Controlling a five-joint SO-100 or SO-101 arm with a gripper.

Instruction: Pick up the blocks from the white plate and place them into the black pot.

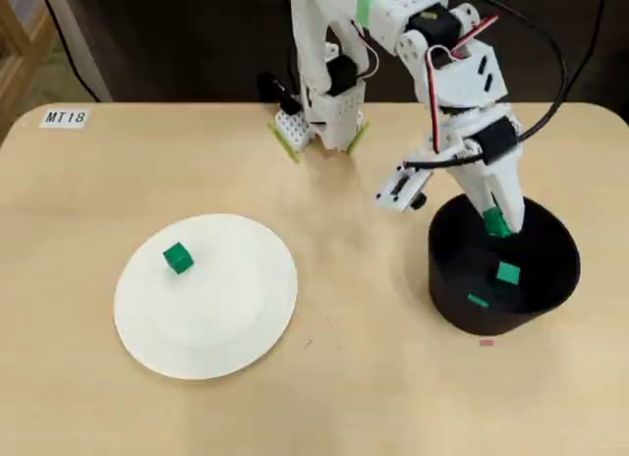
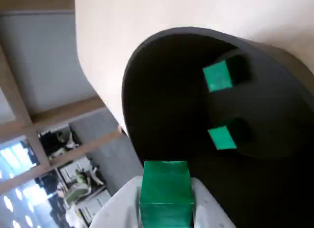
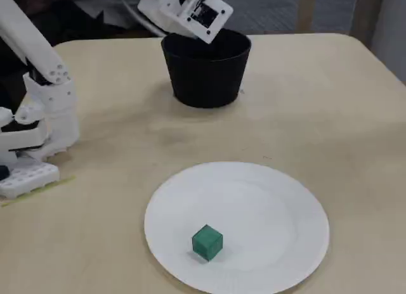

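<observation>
My gripper hangs over the far side of the black pot, shut on a green block that sits between its white fingers in the wrist view. Two more green blocks lie on the pot's floor, and the wrist view shows both blocks below the held one. One green block remains on the white plate, left of centre in the overhead view. In the fixed view the block rests near the plate's front edge, and the pot hides the fingertips.
The arm's white base is clamped at the table's far edge. A label reading MT18 is stuck at the far left corner. Black cables loop behind the arm. A tiny pink mark lies in front of the pot.
</observation>
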